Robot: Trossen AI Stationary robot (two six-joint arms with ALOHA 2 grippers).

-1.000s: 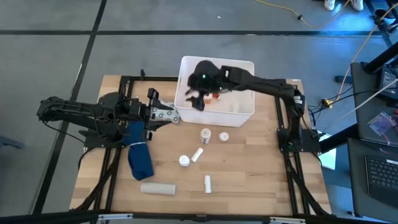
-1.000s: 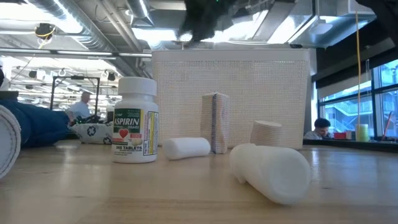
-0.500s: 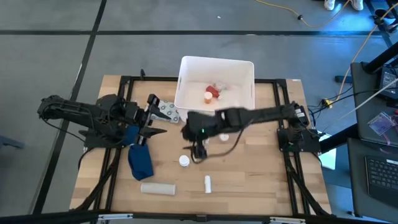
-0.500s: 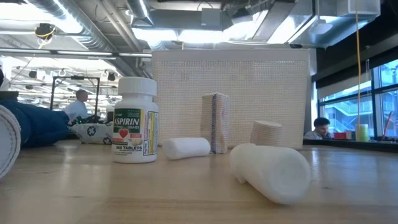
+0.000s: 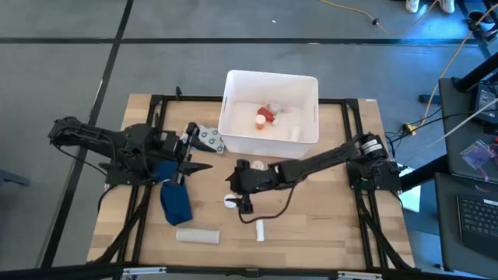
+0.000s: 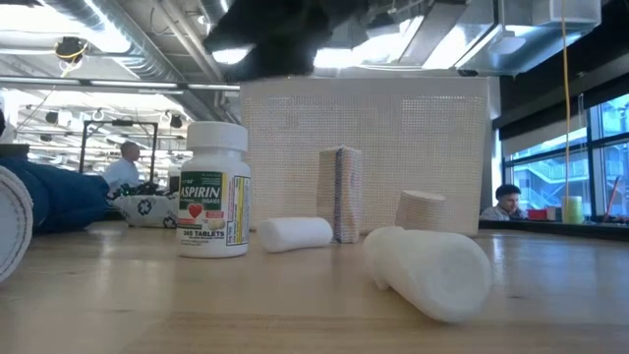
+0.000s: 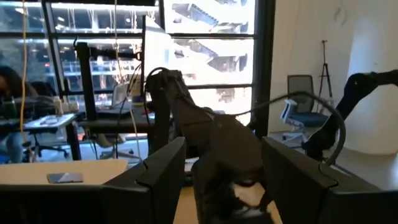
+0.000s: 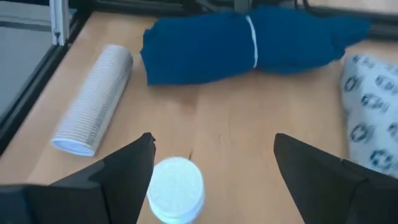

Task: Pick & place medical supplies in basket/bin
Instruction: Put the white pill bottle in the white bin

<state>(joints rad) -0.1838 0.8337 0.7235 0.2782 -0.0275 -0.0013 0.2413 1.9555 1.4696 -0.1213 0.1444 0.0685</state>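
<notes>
The white basket (image 5: 310,134) stands at the table's far side with a red-orange bottle (image 5: 262,119) and other small items inside. My right gripper (image 5: 243,201) (image 8: 214,180) is open and hangs low over a white-capped aspirin bottle (image 8: 176,188) (image 6: 213,192), which stands upright near one finger, untouched. My left gripper (image 5: 196,148) is open at the table's left. The white pouch with dark symbols lies flat just ahead of it. A white tube (image 5: 261,229) and a ridged white roll (image 5: 197,235) lie near the near edge.
The long dark blue cloth (image 5: 175,198) (image 8: 249,40) lies rolled, left of the bottle. The low view shows a small white roll (image 6: 295,233), an upright gauze pack (image 6: 341,194), a ridged stack (image 6: 421,211) and a large white roll (image 6: 432,270) before the basket wall (image 6: 364,128).
My right gripper has left the basket and swept toward the table's near edge, coming down over the white-capped bottle in the middle of the table. The red-orange bottle now lies uncovered in the basket. My left gripper has moved slightly toward the table's near edge.
</notes>
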